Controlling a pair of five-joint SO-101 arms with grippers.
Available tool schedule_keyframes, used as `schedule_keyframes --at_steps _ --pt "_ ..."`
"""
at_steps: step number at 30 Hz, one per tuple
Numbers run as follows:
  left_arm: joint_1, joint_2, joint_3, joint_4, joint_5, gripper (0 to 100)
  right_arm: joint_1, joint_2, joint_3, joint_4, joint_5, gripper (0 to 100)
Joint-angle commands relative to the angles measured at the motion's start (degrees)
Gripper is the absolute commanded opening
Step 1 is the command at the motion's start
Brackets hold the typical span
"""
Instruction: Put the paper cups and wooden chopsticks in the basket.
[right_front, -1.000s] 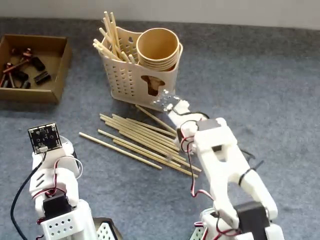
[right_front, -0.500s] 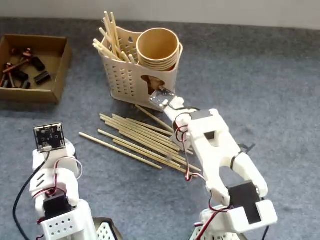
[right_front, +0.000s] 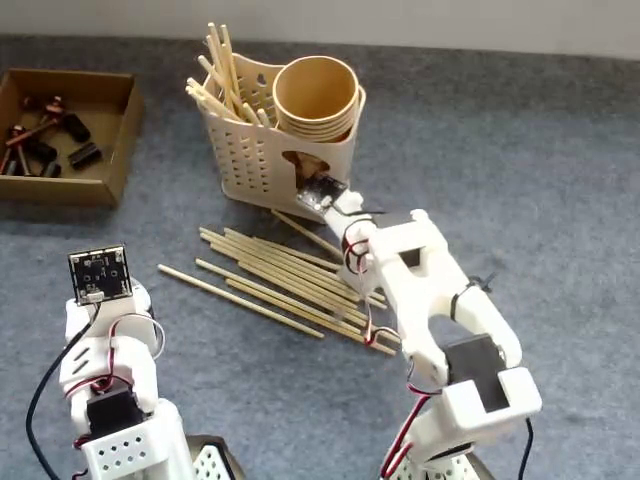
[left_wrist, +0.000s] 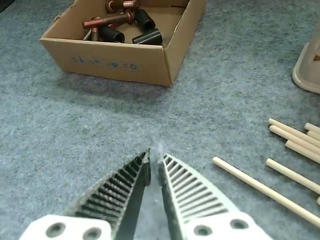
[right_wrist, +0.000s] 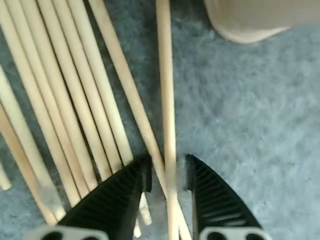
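A cream basket (right_front: 262, 150) stands at the back of the table with stacked paper cups (right_front: 316, 95) and several chopsticks (right_front: 215, 72) upright in it. Many more wooden chopsticks (right_front: 280, 280) lie in a fan on the grey carpet in front of it. My right gripper (right_wrist: 166, 167) is low over this pile, just in front of the basket's corner (right_wrist: 250, 20). It is open, with its fingers either side of two crossing chopsticks. My left gripper (left_wrist: 154, 161) hovers shut over bare carpet at the near left, holding nothing.
A cardboard box (right_front: 95, 185) of bolts and black spacers sits at the far left, also seen ahead of the left gripper as the box (left_wrist: 115, 62). Open carpet lies to the right of the right arm (right_front: 440, 310).
The right arm has stretched forward and down, bringing its gripper closer to the basket's base over the chopsticks. The left arm has barely shifted.
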Motion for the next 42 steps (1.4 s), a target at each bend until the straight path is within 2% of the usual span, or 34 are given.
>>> schedule_keyframes --at_steps 1,5,7,9,11,19,34,42 --pt "-0.22 0.13 0.22 -1.05 -0.44 5 0.22 0.84 -1.80 -0.84 0.53 11.6" --pt "-0.22 0.13 0.22 -1.05 -0.44 5 1.01 2.07 -3.38 -2.33 0.53 10.5" --pt "-0.22 0.13 0.22 -1.05 -0.44 5 1.10 2.33 -3.38 -2.15 1.14 5.3" --pt "-0.22 0.13 0.22 -1.05 -0.44 5 1.10 2.33 -3.30 -2.07 4.84 0.0" --pt "-0.22 0.13 0.22 -1.05 -0.44 5 1.01 2.33 -3.30 -0.40 7.21 1.0" --pt "-0.22 0.13 0.22 -1.05 -0.44 5 0.75 1.10 -3.74 9.98 7.56 0.5" --pt "-0.22 0.13 0.31 -1.05 -0.53 5 -2.15 -26.68 6.37 11.38 7.12 0.5" --pt "-0.22 0.13 0.31 -1.05 -0.53 5 -7.08 -42.24 7.25 11.03 -7.03 0.5"
